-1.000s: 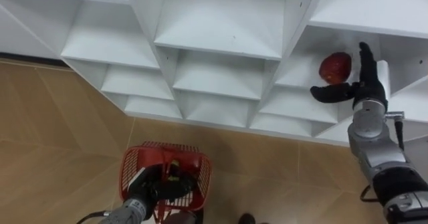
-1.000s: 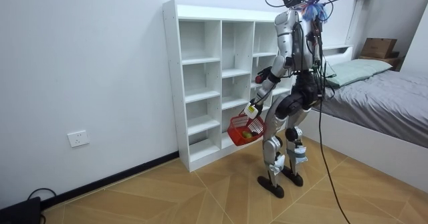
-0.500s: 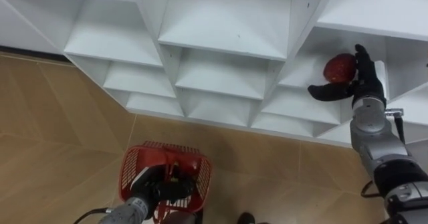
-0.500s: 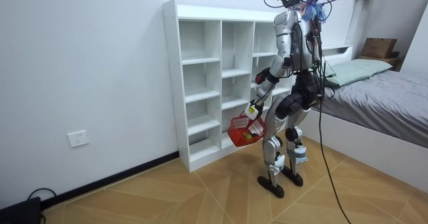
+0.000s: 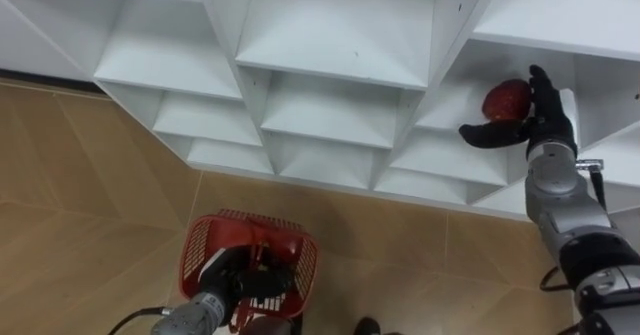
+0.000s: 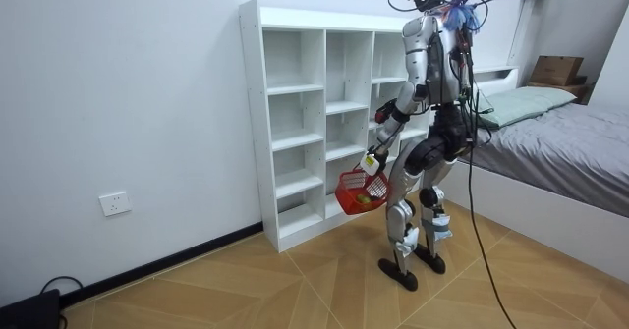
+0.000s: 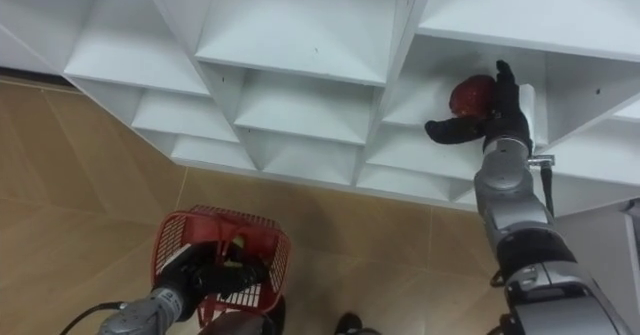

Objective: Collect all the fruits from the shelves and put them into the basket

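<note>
I saw a smooth, matt white closet (image 5: 330,35), a red plastic mesh basket (image 5: 197,253) below it, and a faintly glossy wood floor (image 5: 80,195).

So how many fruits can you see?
2. A red fruit sits on the shelf beside the right robot hand, and a yellowish fruit lies in the red basket held by the left robot hand. The basket may hide more.

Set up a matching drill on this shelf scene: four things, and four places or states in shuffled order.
Things:
1. red fruit
2. basket
3. right hand
4. bed

Places or states:
A. held by the left hand
B. at the room view's right
C. in a compartment of the shelf
D. open, against the fruit

Pairs: 1-C, 2-A, 3-D, 4-B
</note>
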Robot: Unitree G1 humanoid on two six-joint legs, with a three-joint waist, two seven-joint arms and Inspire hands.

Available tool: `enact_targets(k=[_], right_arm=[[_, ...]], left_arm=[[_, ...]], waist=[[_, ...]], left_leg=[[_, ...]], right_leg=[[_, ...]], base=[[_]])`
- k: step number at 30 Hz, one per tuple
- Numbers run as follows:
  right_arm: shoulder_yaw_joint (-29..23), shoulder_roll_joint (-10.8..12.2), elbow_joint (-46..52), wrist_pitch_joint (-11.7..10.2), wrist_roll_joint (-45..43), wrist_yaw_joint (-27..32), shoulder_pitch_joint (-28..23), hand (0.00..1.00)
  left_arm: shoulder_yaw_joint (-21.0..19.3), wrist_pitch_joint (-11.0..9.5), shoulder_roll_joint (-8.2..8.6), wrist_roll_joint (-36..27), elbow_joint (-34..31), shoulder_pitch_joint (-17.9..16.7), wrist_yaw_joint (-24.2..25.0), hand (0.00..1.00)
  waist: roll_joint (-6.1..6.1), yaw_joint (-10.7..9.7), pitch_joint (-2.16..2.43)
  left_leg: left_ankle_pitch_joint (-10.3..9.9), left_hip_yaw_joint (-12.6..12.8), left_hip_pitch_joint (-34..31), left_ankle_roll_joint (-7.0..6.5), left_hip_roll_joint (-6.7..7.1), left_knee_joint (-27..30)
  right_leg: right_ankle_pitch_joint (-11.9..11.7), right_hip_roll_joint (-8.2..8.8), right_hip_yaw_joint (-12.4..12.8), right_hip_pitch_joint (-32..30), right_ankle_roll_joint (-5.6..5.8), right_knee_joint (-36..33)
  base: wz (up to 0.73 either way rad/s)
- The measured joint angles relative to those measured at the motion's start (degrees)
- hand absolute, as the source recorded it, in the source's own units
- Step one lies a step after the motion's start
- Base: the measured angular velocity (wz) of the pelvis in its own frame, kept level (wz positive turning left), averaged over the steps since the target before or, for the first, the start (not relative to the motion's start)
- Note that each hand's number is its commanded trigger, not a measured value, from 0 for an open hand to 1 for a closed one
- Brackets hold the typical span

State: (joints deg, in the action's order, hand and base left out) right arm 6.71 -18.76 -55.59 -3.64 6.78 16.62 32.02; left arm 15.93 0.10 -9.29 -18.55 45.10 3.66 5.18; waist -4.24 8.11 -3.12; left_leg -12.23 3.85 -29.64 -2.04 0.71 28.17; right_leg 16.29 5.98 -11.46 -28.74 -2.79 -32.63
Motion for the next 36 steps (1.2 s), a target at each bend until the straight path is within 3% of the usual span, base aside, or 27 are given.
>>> enact_targets(k=[5, 9, 28, 36], right_arm=[[-0.1, -2.5, 0.0, 0.2, 0.4, 0.6, 0.1, 1.0], [-0.1, -3.2, 0.0, 0.1, 2.3, 0.8, 0.2, 1.0], [0.1, -3.3, -0.4, 0.0, 4.7, -0.6, 0.6, 1.0], [1.0, -3.3, -0.7, -0.5, 4.7, -1.9, 0.7, 1.0]], left_arm=[[0.0, 0.1, -0.07, 0.0, 0.0, 0.1, 0.0, 1.0], [0.1, 0.2, -0.06, 0.0, 0.1, 0.2, 0.0, 1.0], [1.3, 0.8, -0.24, 0.0, 0.6, 1.7, -0.4, 1.0], [1.2, 0.5, -0.24, 0.0, 2.4, 2.4, -1.3, 1.0]], waist=[[0.02, 0.0, -0.02], [0.03, 0.0, -0.02], [0.06, 0.1, -0.31], [-0.02, 0.2, -0.39]], left_leg=[[0.0, 0.0, 0.1, 0.0, 0.0, -0.3], [0.1, 0.1, 0.3, 0.14, -0.03, -0.4], [0.1, 0.3, 0.3, 0.15, -0.11, -0.5], [0.2, 0.6, 1.6, 0.32, -1.08, -1.7]], right_leg=[[0.0, -0.02, 0.0, 0.0, 0.0, 0.1], [0.0, -0.08, 0.1, 0.0, -0.02, 0.3], [-0.1, -0.19, 0.1, 0.1, -0.03, 0.7], [-1.4, -1.56, 0.4, 1.9, -0.13, 3.9]], base=[[0.0], [0.0], [0.0], [-0.06]])
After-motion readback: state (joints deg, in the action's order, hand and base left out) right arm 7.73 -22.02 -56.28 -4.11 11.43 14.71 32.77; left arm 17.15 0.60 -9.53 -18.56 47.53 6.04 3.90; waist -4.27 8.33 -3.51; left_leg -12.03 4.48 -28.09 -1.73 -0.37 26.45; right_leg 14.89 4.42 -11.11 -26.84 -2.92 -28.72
